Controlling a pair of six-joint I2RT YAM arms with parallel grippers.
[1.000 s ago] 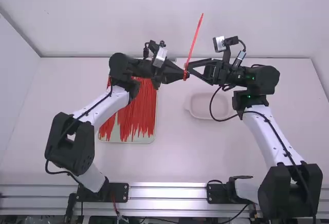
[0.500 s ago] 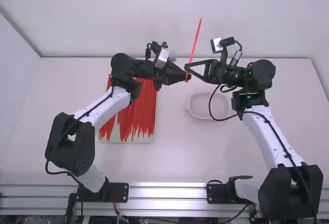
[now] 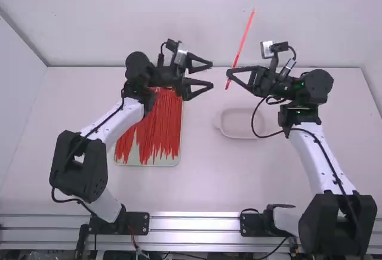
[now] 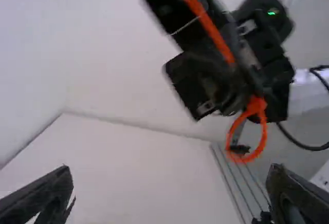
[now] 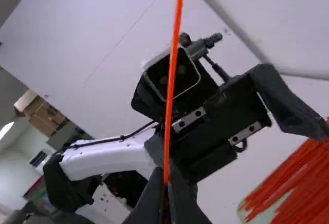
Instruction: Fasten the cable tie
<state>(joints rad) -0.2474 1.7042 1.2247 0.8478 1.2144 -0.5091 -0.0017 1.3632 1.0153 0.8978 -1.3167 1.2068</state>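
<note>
A red cable tie (image 3: 240,39) hangs in the air above the table's back, its long tail slanting upward and a small closed loop (image 3: 227,85) at its lower end. My right gripper (image 3: 230,76) is shut on it just above the loop; in the right wrist view the tie (image 5: 175,54) rises from between the closed fingers (image 5: 153,196). My left gripper (image 3: 210,74) stands open a short way left of the loop, apart from it. The left wrist view has the loop (image 4: 250,131) hanging under the right gripper, between my own spread fingers (image 4: 43,196).
A flat tray (image 3: 149,160) heaped with several loose red cable ties (image 3: 155,126) lies under the left arm. A shallow white dish (image 3: 242,124) sits on the table below the right gripper. The table in front of the tray and dish is bare.
My left gripper has let go of the tie, opened and drawn back to the left. My right gripper has carried the tie a little to the right, its tail now leaning rightward.
</note>
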